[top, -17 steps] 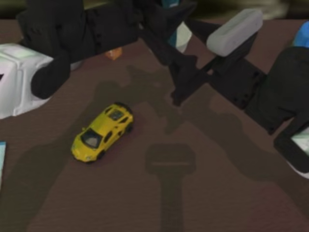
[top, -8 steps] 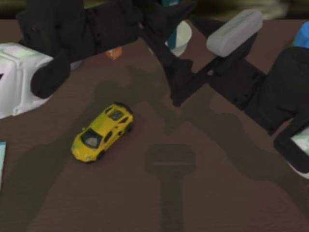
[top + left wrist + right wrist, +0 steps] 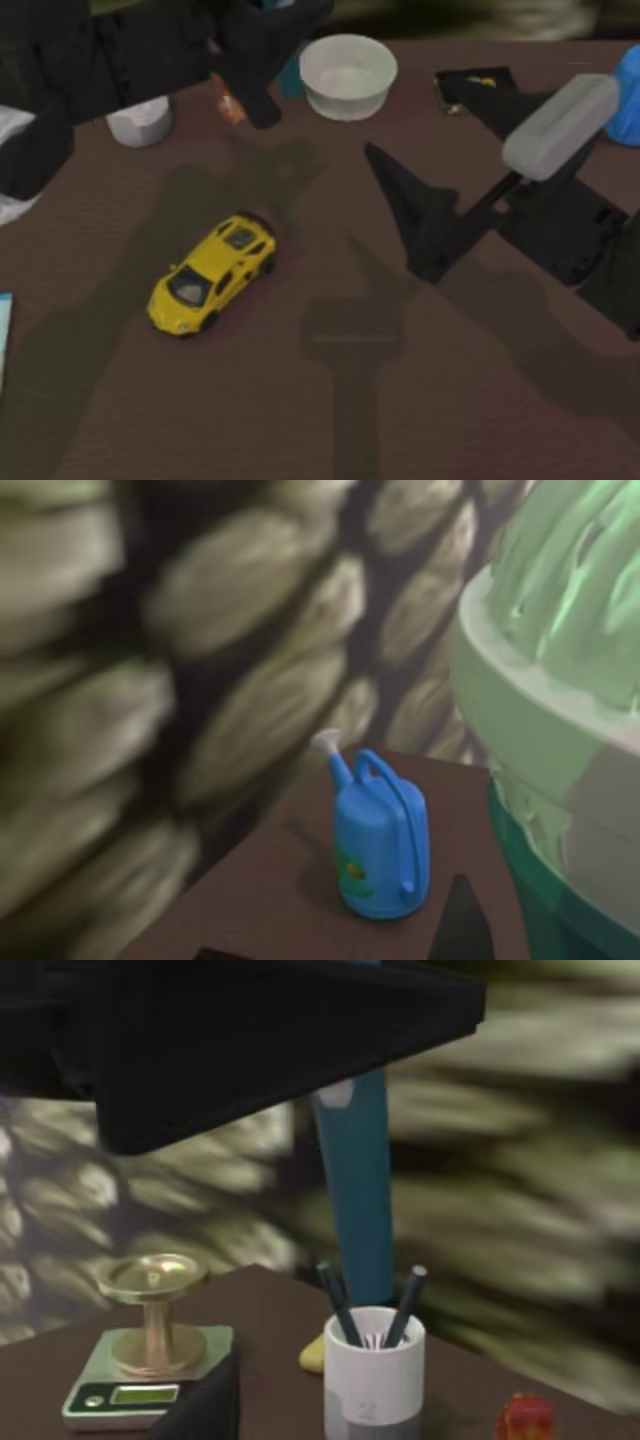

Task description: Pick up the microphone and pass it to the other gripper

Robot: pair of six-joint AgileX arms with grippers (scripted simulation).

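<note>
The microphone hangs from my left gripper (image 3: 264, 98) at the far side of the table, left of centre. In the top view only a strip of its teal handle (image 3: 291, 78) shows past the black fingers. In the right wrist view the handle (image 3: 362, 1200) points down below the left gripper (image 3: 250, 1050). Its pale rounded head (image 3: 560, 680) fills the side of the left wrist view, beside one dark fingertip (image 3: 460, 925). My right gripper (image 3: 430, 140), bearing a grey block, stands open and empty at the right, apart from the microphone.
A yellow toy car (image 3: 212, 272) sits left of centre. A white bowl (image 3: 348, 75), a white pen cup (image 3: 140, 122) and a small orange piece (image 3: 232, 108) line the far side. A blue watering can (image 3: 628, 85) is at the far right. A scale (image 3: 150, 1360) stands near the cup.
My right gripper has drawn back to the right, away from the left gripper. The left gripper has swung left with the microphone, uncovering the bowl.
</note>
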